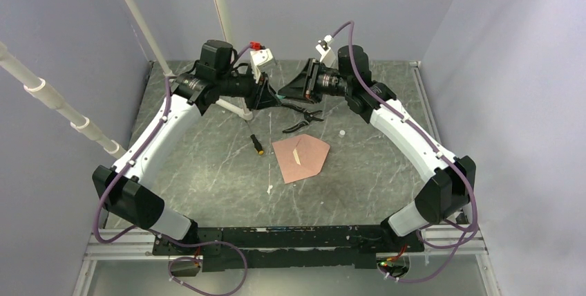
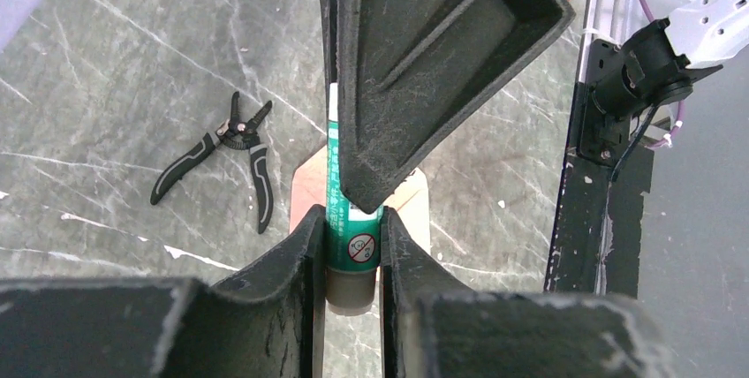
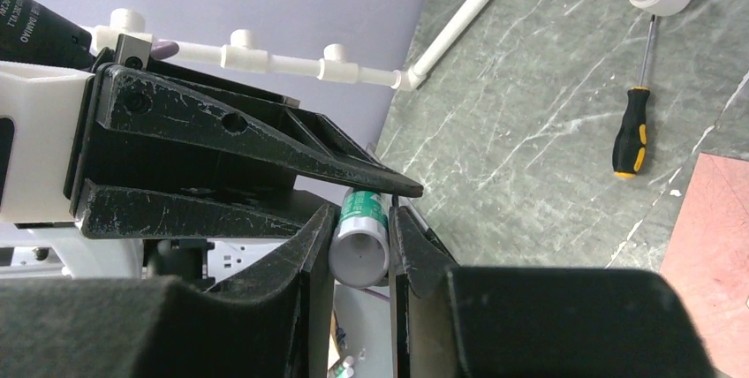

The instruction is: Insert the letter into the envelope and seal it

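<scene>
The pinkish-brown envelope lies flat on the table, with a thin pale strip on it. It also shows under the jaws in the left wrist view and at the right edge of the right wrist view. The letter does not show as a separate sheet. A green glue stick is held in the air behind the envelope. My left gripper is shut on one end of it. My right gripper is shut on the other end. The two grippers meet tip to tip in the top view, left and right.
Black pliers lie just behind the envelope. A small black and yellow screwdriver lies to its left. A tiny white cap and a white paper strip lie nearby. White pipes run along the left wall.
</scene>
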